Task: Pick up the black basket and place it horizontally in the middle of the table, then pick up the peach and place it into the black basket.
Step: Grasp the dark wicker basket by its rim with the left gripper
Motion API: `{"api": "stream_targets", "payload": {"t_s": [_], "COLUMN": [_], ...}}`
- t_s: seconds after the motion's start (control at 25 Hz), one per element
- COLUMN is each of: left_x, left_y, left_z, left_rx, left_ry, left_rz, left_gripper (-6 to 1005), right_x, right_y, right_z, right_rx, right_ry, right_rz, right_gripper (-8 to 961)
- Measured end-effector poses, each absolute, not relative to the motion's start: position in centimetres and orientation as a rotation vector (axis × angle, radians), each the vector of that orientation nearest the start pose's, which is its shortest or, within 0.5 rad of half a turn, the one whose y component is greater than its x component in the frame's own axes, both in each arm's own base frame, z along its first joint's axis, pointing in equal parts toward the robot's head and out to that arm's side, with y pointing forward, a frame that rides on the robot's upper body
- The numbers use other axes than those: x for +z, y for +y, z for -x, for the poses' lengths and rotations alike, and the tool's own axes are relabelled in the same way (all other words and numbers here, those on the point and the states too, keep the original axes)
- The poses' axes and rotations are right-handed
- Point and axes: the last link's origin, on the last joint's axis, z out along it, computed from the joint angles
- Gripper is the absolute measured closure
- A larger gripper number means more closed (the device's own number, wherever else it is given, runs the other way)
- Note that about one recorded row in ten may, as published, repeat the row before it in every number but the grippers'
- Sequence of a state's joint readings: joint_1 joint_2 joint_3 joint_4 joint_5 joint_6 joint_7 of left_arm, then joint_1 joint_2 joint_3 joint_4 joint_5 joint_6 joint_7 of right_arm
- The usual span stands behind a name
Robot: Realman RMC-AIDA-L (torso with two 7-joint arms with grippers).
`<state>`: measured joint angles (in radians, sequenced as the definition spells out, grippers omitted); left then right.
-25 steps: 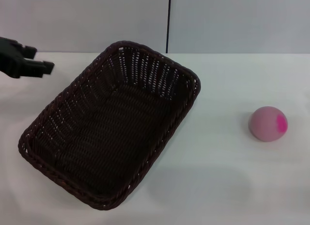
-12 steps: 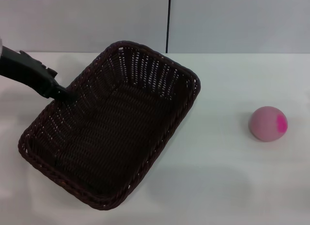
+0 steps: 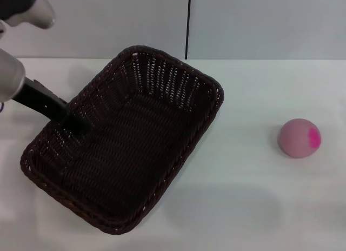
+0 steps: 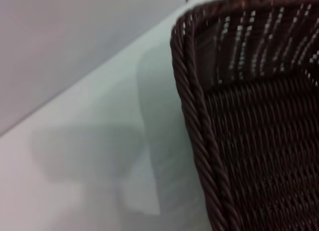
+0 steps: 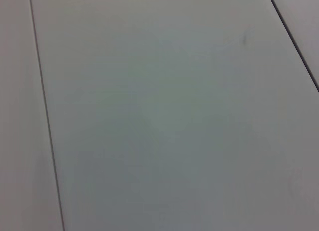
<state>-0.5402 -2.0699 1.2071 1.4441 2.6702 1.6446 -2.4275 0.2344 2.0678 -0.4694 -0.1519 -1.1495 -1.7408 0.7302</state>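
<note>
The black basket (image 3: 135, 148) lies at an angle on the left half of the white table (image 3: 254, 197), one corner towards the back wall. My left gripper (image 3: 75, 123) reaches in from the left and sits at the basket's left long rim, its dark tip merging with the weave. The left wrist view shows that braided rim (image 4: 199, 121) close up, with bare table beside it. The peach (image 3: 299, 138), pale pink with a magenta patch, rests on the table far to the right of the basket. My right gripper is out of view.
A grey wall with a dark vertical seam (image 3: 188, 24) runs behind the table. The right wrist view shows only a plain grey panelled surface (image 5: 159, 111). Bare tabletop lies between the basket and the peach.
My left gripper has moved right and down from beside the basket's far left to its left rim. The basket and the peach have not moved.
</note>
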Motion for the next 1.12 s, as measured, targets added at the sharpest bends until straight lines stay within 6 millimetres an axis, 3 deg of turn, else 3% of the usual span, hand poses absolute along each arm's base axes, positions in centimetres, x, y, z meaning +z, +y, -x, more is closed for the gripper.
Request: {"api": "stream_targets", "payload": {"t_s": [0.28, 0.48, 0.72, 0.92, 1.12], "left_x": [3.5, 2.4, 1.9, 2.5, 2.7], "left_y": [35.9, 35.9, 35.7, 36.2, 36.4], "left_z": [20.4, 20.5, 20.0, 18.8, 17.8], "left_rx": [0.579, 0.696, 0.798, 0.765, 0.769], "left_ry": [-0.940, -0.897, -0.745, -0.685, -0.598], "left_rz": [2.533, 2.554, 2.531, 2.524, 2.552], "left_gripper": [186, 257, 439, 676, 739], "right_x": [5.0, 5.0, 5.1, 5.1, 5.3], "right_y": [23.9, 23.9, 24.2, 24.3, 24.4], "right_z": [-34.3, -34.4, -34.6, -34.6, -34.6], "right_rx": [1.208, 1.203, 1.189, 1.188, 1.186], "right_ry": [0.518, 0.523, 0.534, 0.531, 0.522], "right_rz": [1.580, 1.576, 1.566, 1.567, 1.566], "right_gripper": [286, 286, 286, 285, 285]}}
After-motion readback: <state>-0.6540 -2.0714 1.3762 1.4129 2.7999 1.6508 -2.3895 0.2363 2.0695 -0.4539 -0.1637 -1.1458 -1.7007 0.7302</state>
